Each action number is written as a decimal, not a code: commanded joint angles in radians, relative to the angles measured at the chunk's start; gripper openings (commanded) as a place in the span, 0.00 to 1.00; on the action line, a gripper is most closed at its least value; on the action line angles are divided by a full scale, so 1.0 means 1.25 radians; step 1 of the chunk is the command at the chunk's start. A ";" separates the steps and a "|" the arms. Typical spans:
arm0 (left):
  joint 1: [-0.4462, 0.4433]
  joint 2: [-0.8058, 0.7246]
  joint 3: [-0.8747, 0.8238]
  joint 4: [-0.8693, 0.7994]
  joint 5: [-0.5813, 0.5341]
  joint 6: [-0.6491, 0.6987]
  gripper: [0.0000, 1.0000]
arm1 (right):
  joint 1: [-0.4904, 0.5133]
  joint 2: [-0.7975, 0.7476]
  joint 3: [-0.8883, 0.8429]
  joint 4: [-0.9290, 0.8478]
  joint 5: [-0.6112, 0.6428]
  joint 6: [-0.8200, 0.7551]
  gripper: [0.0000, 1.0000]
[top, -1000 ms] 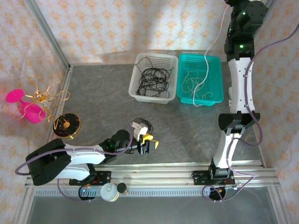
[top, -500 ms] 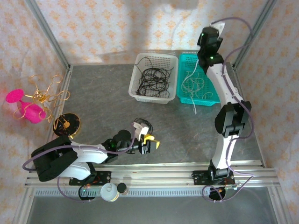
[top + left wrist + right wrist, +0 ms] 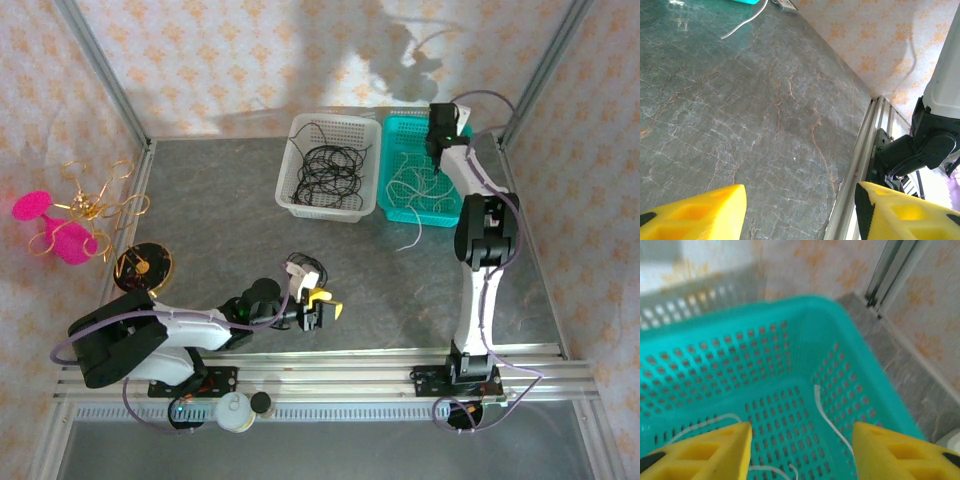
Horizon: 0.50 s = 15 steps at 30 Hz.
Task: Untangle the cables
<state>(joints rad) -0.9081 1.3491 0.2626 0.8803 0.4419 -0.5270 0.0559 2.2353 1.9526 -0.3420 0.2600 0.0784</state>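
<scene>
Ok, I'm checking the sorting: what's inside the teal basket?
White cables in loose loops, one end trailing over the teal basket rim onto the table. The right arm covers its right side, hiding whatever lies there.

I am working in a robot test cell, a lab rig dressed up as a room. Aluminium frame posts (image 3: pixel 102 75) are holding up flat walls (image 3: pixel 230 60) papered in an orange floral print, and a grey stone-look tabletop (image 3: pixel 400 290) is lying between them. My left arm (image 3: pixel 170 327) and right arm (image 3: pixel 482 300) are sitting bolted to a slotted aluminium rail (image 3: pixel 330 375) at the near edge. Staged props are standing about: a white basket (image 3: pixel 288 170), a teal basket (image 3: pixel 384 200), a gold wire ornament (image 3: pixel 87 207).
</scene>
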 commanded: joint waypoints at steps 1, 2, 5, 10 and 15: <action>-0.004 0.008 0.028 0.028 0.021 -0.007 0.60 | 0.009 -0.040 0.022 -0.049 -0.037 -0.001 0.59; -0.005 0.007 0.031 0.023 0.021 -0.005 0.60 | 0.010 -0.065 0.007 -0.044 -0.049 -0.003 0.59; -0.005 0.007 0.039 0.016 0.022 0.001 0.60 | 0.018 -0.154 -0.057 -0.028 -0.093 0.000 0.61; -0.006 0.018 0.049 0.021 0.024 0.007 0.60 | 0.052 -0.392 -0.330 0.038 -0.135 0.050 0.57; -0.004 0.008 0.049 0.017 0.021 0.012 0.60 | 0.098 -0.672 -0.674 0.104 -0.151 0.122 0.55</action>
<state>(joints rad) -0.9085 1.3666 0.3027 0.8795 0.4572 -0.5255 0.1608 1.5047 1.2636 -0.2600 0.0948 0.1555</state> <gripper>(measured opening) 0.601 0.552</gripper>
